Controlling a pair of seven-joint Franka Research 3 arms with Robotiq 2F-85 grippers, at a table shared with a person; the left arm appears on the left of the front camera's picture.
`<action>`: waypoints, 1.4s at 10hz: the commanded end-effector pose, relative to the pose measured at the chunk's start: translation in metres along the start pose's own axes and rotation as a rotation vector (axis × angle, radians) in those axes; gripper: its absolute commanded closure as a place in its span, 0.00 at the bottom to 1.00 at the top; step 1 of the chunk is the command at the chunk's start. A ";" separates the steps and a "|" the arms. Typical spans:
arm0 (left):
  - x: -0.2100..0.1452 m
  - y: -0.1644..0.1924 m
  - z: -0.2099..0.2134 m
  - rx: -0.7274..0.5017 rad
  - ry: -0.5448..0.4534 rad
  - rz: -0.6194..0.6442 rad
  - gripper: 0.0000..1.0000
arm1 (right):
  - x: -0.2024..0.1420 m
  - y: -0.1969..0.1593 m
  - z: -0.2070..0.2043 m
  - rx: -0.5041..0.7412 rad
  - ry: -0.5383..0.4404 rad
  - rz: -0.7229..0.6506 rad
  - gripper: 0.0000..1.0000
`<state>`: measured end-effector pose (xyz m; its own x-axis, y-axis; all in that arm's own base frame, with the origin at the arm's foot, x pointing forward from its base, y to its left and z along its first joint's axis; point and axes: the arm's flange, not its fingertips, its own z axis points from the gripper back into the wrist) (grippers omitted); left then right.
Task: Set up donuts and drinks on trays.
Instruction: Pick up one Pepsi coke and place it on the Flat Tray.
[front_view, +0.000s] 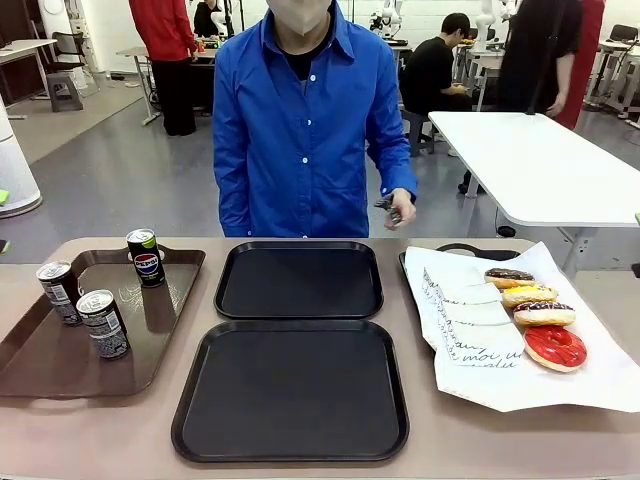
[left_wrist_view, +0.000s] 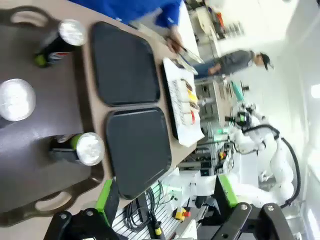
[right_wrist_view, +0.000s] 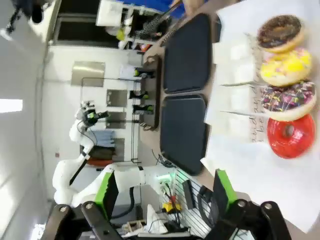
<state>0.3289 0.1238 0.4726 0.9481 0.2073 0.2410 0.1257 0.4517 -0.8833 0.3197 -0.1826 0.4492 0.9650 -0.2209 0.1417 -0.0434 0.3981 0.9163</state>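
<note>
One brown table (front_view: 90, 435) carries all we see, and a person in a blue shirt (front_view: 300, 130) stands at its far side. The near tray (front_view: 292, 390) and the far tray (front_view: 298, 280), both black, lie in the middle of the table, just beside each other with their long rims almost touching. At our left sits a brown tray (front_view: 45, 365) with cut-out handles. At our right a white paper sheet (front_view: 570, 390) is spread over a dark tray (front_view: 470, 247), of which we see little beyond the far rim. From its wrist camera we see the left gripper (left_wrist_view: 167, 197) hanging above the near end of the brown tray, jaws spread wide and holding nothing. The right gripper (right_wrist_view: 165, 192) hangs above the near part of the paper sheet, its jaws likewise wide and holding nothing. On the brown tray a Pepsi can (front_view: 146, 257) stands upright toward the far end; a second can (front_view: 59, 291) stands by the left rim, and a third can (front_view: 103, 323) stands near it, a little closer to us. On the paper, in a row running toward us, lie a chocolate donut (front_view: 509, 277), a yellow donut (front_view: 529, 296), a sprinkled donut (front_view: 544, 314) and a red donut (front_view: 555, 347), each at the mouth of a white sleeve (front_view: 470, 318) with black script. One hand (front_view: 400, 198) of the person, held above the far edge of the table, grips metal tongs (front_view: 390, 212).
</note>
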 end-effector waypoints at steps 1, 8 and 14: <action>0.004 0.001 0.014 0.010 -0.023 0.033 0.00 | -0.001 -0.002 0.025 -0.039 0.012 -0.013 0.00; 0.003 0.018 0.037 0.079 -0.062 0.083 0.00 | -0.026 -0.010 0.080 -0.087 -0.055 -0.064 0.00; 0.003 0.018 0.037 0.079 -0.062 0.083 0.00 | -0.026 -0.010 0.080 -0.087 -0.055 -0.064 0.00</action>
<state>0.3236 0.1631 0.4722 0.9357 0.2966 0.1910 0.0135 0.5109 -0.8596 0.2759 -0.2519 0.4676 0.9483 -0.2978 0.1102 0.0422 0.4620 0.8859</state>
